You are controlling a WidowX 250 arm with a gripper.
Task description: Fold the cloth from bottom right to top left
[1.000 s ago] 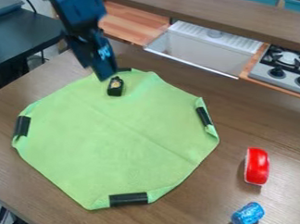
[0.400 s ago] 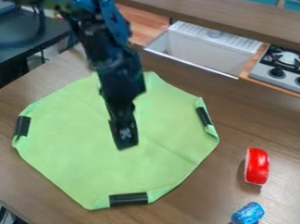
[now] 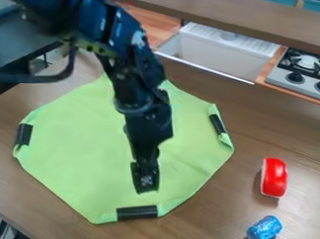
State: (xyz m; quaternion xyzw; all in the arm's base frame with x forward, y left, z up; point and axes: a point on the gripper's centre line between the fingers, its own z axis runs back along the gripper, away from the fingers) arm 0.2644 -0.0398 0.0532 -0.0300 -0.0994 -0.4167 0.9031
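The gripper (image 3: 146, 185) is hanging over the lower part of the green cloth (image 3: 75, 158), and whether it is open or closed, one cannot tell. The nearest black strip (image 3: 137, 212) is lying just below it in the view, on a folded-in corner, and is probably offering the grip for this step. To do it well, the robot is needing to be open and centred over that strip, dropping straight down, pinching strip and fabric together without pressing hard into the table (image 3: 205, 222). It is then wanting a modest lift and a low, steady arc back toward the top left; a shallow pinch is risking a slip, and a low drag is risking bunching.

Around the gripper, the cloth is lying spread out and mostly flat, its turned-in corners giving it a many-sided outline. A second black strip (image 3: 23, 134) is sitting well to the left of the gripper in the view, and a third black strip (image 3: 217, 124) is sitting up to the right, where the edge is curling slightly.
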